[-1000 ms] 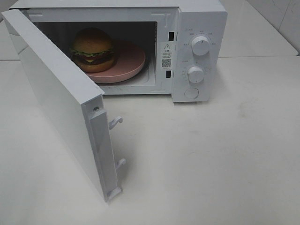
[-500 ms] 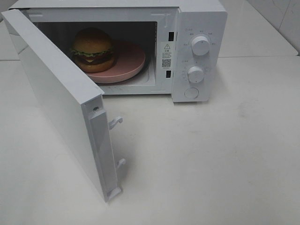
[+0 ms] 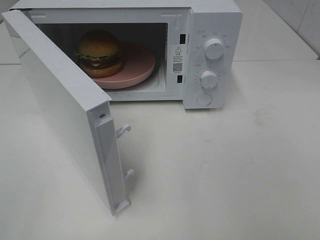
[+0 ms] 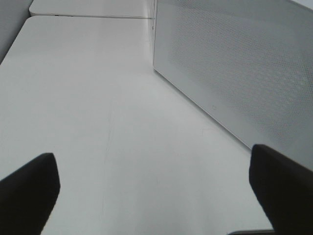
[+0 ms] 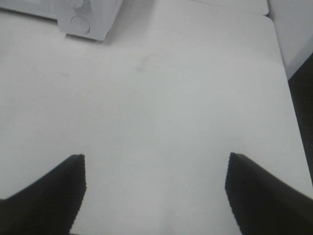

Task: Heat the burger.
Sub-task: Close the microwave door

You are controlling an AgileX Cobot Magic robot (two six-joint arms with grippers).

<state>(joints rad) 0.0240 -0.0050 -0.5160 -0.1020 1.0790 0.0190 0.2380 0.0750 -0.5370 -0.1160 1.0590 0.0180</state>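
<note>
Nearest, both tools hang above the table (image 5: 161,88), and neither shows in the high view. The left tool (image 4: 151,164) has its jaws spread wide with nothing between them, and the right tool (image 5: 156,159) is likewise spread and empty. Just beyond the left tool, its wrist camera shows the perforated outer face of the microwave door (image 4: 234,63). From the high camera the door stands swung well out toward the front, its two latch hooks (image 3: 123,131) exposed on the free edge. Farther back, inside the microwave (image 3: 212,20), the burger (image 3: 99,52) sits upright on the left part of the pink plate (image 3: 140,67). Loading looks done, so the step in hand is, I judge, closing up. The next move calls for the left tool to come against the door's outer face and push it round until the hooks seat in the slots. After that the right tool would need to pinch and turn one of the dials (image 3: 208,79) on the panel at the far right; which one sets the time I cannot read
</note>
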